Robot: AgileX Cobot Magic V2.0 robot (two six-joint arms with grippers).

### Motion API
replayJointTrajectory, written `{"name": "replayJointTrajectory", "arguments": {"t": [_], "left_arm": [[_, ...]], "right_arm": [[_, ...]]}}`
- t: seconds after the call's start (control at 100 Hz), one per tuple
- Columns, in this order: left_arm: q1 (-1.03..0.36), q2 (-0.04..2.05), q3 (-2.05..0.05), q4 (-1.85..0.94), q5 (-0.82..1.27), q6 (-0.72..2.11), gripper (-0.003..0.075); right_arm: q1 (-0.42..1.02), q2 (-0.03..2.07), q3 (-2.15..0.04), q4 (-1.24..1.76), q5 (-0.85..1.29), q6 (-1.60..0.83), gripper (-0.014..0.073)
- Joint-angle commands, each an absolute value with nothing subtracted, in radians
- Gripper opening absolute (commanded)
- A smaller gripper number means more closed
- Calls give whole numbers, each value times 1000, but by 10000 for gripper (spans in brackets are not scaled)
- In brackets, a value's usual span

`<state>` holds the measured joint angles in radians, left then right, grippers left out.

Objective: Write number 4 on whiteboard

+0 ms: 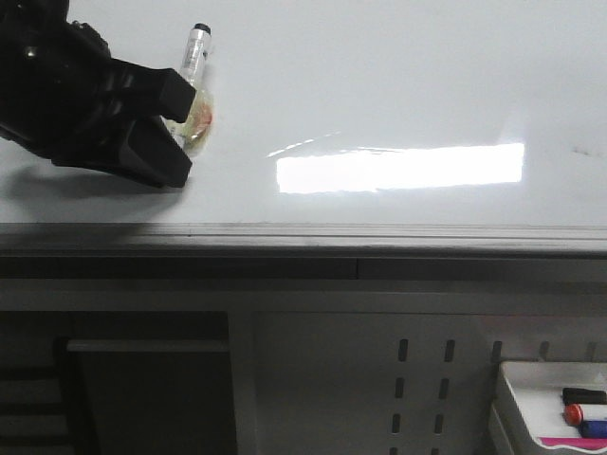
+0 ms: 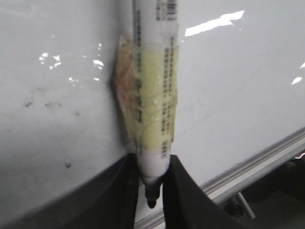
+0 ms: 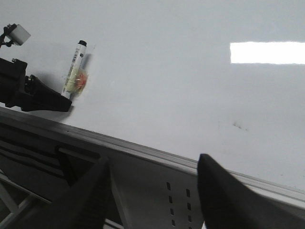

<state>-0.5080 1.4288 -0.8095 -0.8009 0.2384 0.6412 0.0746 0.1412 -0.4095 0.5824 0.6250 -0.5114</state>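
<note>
Lowest in the front view, at its bottom right corner, a small white tray (image 1: 512, 398) holds spare markers with black, red and blue caps. Above it the whiteboard (image 1: 379, 85) fills the upper half, bare of any number 4, only faint smudges. At upper left the left claw (image 1: 175, 118) is clenched on a tape-wrapped marker (image 1: 196, 57). Writing seems not yet begun; next the tip must meet the board. The right claw (image 3: 152, 191) hangs released, empty, below the board's edge.
</note>
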Motion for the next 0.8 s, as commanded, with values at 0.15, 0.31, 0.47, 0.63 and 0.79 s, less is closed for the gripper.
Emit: {"name": "replayJointTrajectory", "arguments": {"t": [0.15,0.31,0.47,0.63,0.79], "left_arm": [[-525,1376,-842,-804,186,653,-20],[-583,1300,-842,-800,270,918,-20],[-651,1225,-842,-721,423,1188,-20],[-677,1212,-842,-556,540,1195,-20],[-677,1212,-842,-508,600,1195,-20]], "right_arm": [[76,163,-451,614,577,-554,365],[76,193,-485,726,694,-759,365],[104,267,-521,871,709,-925,365],[178,372,-550,875,698,-953,365],[275,489,-550,878,683,-1010,365]]}}
